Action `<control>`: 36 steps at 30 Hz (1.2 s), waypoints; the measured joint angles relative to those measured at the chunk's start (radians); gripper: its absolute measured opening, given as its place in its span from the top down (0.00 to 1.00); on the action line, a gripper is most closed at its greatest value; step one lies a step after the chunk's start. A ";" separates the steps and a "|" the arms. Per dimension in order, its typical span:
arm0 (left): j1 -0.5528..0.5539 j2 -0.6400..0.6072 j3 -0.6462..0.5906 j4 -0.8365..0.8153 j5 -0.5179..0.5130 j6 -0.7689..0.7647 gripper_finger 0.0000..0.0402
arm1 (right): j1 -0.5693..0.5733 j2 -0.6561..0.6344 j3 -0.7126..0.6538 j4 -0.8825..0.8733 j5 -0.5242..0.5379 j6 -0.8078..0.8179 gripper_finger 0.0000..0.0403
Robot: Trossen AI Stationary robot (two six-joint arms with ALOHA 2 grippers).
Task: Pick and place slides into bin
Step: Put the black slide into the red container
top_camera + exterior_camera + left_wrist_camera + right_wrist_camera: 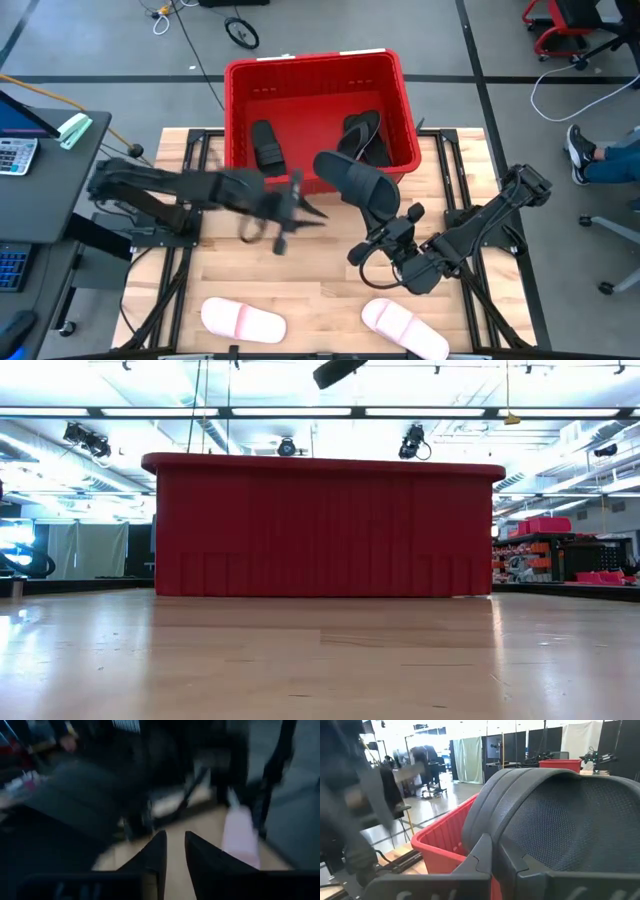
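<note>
High view shows the right gripper (385, 232) clamped on the heel end of a black open-toe rubber slide (356, 183), held up in the air just in front of the near wall of the large red ribbed plastic bin (400, 90). The slide's long axis runs diagonally, from the gripper up and to the left toward the bin's near rim, so its toe end already reaches that rim while the heel end hangs over the wooden surface (320, 275). The bin's open interior therefore lies straight beyond the slide, on the far side, and two more black slides lie inside it already: one toward the left (266, 145), one toward the right (364, 135). The right wrist view confirms the grip, with the dark fingers pinched on the textured sole and the red rim just behind. My judgement is that the coming move is a handover, with the left gripper swinging in to the slide's toe end while the right one holds it nearly still.

The left gripper (300, 205) hovers over the surface to the left of the held slide, near the bin's near wall, its fingers slightly parted with nothing between them. Two pale pink slides lie at the near edge of the surface, one left (243, 320) and one right (403, 327), both well apart from either gripper.
</note>
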 joint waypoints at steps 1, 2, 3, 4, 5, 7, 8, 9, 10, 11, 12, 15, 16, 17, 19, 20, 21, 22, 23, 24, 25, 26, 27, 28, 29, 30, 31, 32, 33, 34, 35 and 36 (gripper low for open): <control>0.009 -0.037 0.000 0.006 0.031 -0.015 0.82 | 0.000 0.000 0.003 0.000 -0.001 -0.002 0.98; 0.022 -0.070 0.000 0.020 0.074 -0.029 0.83 | 0.000 0.000 0.006 0.000 -0.001 -0.001 0.98; 0.039 -0.103 0.002 0.032 0.117 -0.052 0.83 | 0.000 0.000 0.008 0.000 -0.001 -0.001 0.98; 0.055 -0.134 0.002 0.030 0.164 -0.078 0.83 | 0.000 0.000 0.011 0.000 -0.001 -0.001 0.98; 0.074 -0.159 0.001 0.037 0.214 -0.109 0.83 | 0.000 0.000 0.012 0.000 -0.002 -0.001 0.98; 0.112 -0.198 0.002 0.038 0.282 -0.196 0.83 | 0.000 0.000 0.012 0.001 -0.012 0.000 0.98; 0.130 -0.212 0.002 0.032 0.306 -0.233 0.82 | 0.000 0.000 0.012 0.001 -0.022 0.000 0.98; 0.148 -0.223 0.002 0.020 0.323 -0.270 0.81 | 0.000 0.000 0.012 0.003 -0.033 0.000 0.98; 0.164 -0.230 0.001 0.003 0.334 -0.302 0.80 | 0.000 0.000 0.012 0.010 -0.039 -0.001 0.98; 0.181 -0.232 0.001 -0.011 0.344 -0.335 0.79 | 0.000 0.000 0.012 0.015 -0.046 -0.005 0.98; 0.196 -0.234 0.002 -0.034 0.348 -0.362 0.77 | 0.000 0.000 0.012 0.018 -0.054 -0.007 0.98; 0.238 -0.224 0.000 -0.104 0.349 -0.394 0.72 | 0.000 0.000 0.012 0.034 -0.079 -0.020 0.98; 0.249 -0.213 0.000 -0.116 0.349 -0.393 0.70 | 0.000 0.000 0.012 0.038 -0.088 -0.024 0.98; 0.258 -0.200 0.001 -0.123 0.350 -0.393 0.68 | 0.000 -0.002 0.012 0.042 -0.098 -0.026 0.98; 0.268 -0.172 -0.001 -0.137 0.372 -0.399 0.64 | 0.000 -0.003 0.012 0.046 -0.137 -0.025 0.98; 0.270 -0.154 -0.001 -0.122 0.398 -0.406 0.63 | 0.000 -0.003 0.012 0.050 -0.153 -0.026 0.98; 0.271 -0.136 -0.001 -0.105 0.430 -0.414 0.61 | 0.000 -0.003 0.012 0.050 -0.166 -0.026 0.98; 0.270 -0.119 -0.001 -0.093 0.466 -0.420 0.59 | 0.000 -0.003 0.012 0.050 -0.172 -0.026 0.98; 0.270 -0.098 0.000 -0.063 0.490 -0.429 0.57 | 0.000 -0.003 0.012 0.049 -0.176 -0.026 0.98; 0.266 -0.077 0.000 -0.032 0.502 -0.447 0.56 | -0.001 -0.003 0.012 0.050 -0.177 -0.026 0.98; 0.264 -0.055 0.000 -0.011 0.506 -0.465 0.55 | -0.003 -0.003 0.012 0.050 -0.180 -0.027 0.98; 0.260 -0.035 0.000 0.020 0.506 -0.479 0.53 | -0.005 -0.003 0.012 0.050 -0.185 -0.028 0.98; 0.260 -0.014 0.000 0.043 0.506 -0.498 0.52 | -0.005 -0.003 0.012 0.050 -0.191 -0.030 0.98; 0.260 0.006 0.000 0.069 0.506 -0.513 0.52 | -0.005 -0.003 0.013 0.049 -0.196 -0.030 0.98; 0.261 0.021 0.000 0.091 0.504 -0.517 0.51 | -0.005 -0.003 0.012 0.048 -0.193 -0.030 0.98; 0.263 0.032 0.000 0.108 0.507 -0.516 0.50 | -0.005 -0.003 0.012 0.046 -0.192 -0.031 0.98; 0.264 0.046 0.000 0.128 0.509 -0.506 0.50 | -0.005 -0.005 0.012 0.049 -0.192 -0.031 0.98; 0.264 0.056 0.000 0.140 0.506 -0.495 0.50 | -0.005 -0.006 0.012 0.047 -0.191 -0.031 0.98; 0.264 0.065 0.000 0.150 0.506 -0.493 0.50 | -0.005 -0.006 0.013 0.047 -0.191 -0.032 0.98; 0.264 0.072 0.000 0.159 0.507 -0.491 0.50 | -0.004 -0.006 0.013 0.045 -0.191 -0.033 0.98; 0.264 0.078 0.000 0.169 0.508 -0.487 0.50 | -0.004 -0.006 0.013 0.044 -0.191 -0.037 0.98; 0.264 0.083 0.000 0.182 0.512 -0.486 0.51 | -0.005 -0.006 0.013 0.045 -0.191 -0.046 0.98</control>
